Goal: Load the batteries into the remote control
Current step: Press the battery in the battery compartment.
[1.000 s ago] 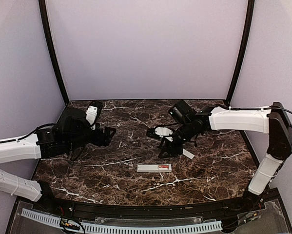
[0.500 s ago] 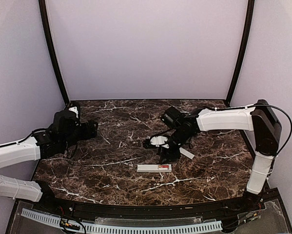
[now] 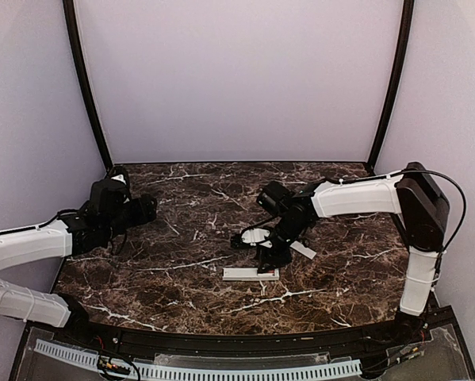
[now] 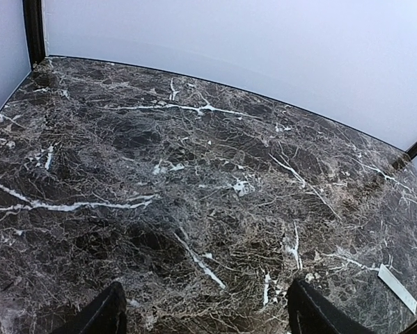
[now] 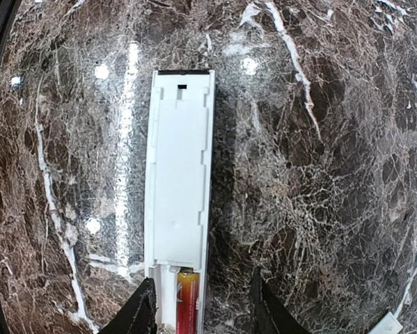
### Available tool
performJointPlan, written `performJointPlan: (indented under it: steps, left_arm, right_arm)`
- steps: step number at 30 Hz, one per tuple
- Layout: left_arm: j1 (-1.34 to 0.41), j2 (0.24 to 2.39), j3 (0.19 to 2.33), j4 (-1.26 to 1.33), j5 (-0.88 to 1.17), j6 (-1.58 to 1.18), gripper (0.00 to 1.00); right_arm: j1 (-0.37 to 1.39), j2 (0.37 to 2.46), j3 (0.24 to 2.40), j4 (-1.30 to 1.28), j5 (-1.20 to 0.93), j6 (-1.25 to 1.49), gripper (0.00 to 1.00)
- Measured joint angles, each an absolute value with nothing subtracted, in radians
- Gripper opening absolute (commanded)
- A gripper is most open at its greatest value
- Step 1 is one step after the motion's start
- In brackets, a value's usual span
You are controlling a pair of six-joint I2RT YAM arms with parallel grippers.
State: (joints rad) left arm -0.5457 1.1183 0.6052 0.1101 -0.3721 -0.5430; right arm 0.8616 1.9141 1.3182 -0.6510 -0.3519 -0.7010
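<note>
The remote control (image 3: 251, 274) lies flat on the desk (image 3: 181, 294), lower centre of the overhead frame. The right hand (image 3: 266, 259) hangs over its right end, fingers spread, gripping nothing. Its wrist view shows a red battery (image 5: 186, 300) lying in the remote's open compartment between those fingers (image 5: 141, 311). The left hand (image 3: 147, 210), centre-left, gapes empty.

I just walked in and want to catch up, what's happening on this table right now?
The right gripper hangs over one end of the remote control, which lies on the table with its compartment open. One red battery sits in that end, between its open jaws. The left gripper is open and empty, off to the side. A thin white strip lies near the remote.
</note>
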Motion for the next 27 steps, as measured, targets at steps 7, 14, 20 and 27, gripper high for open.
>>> performJointPlan:
  steps: [7,14,20,27]
  left_arm:
    - [-0.527,1.134,0.605,0.136,-0.347,-0.545,0.79]
    - [-0.525,1.145,0.605,0.142,-0.332,-0.555,0.79]
    - [-0.525,1.145,0.605,0.143,-0.333,-0.554,0.79]
    - [-0.524,1.145,0.605,0.146,-0.334,-0.554,0.79]
  right_arm:
    - [0.862,1.916,1.318,-0.649,-0.342,-0.696,0.44]
    - [0.862,1.943,1.318,-0.648,-0.326,-0.694,0.39]
    - [0.862,1.951,1.317,-0.648,-0.316,-0.693,0.29]
    - [0.862,1.951,1.317,-0.648,-0.321,-0.696,0.32]
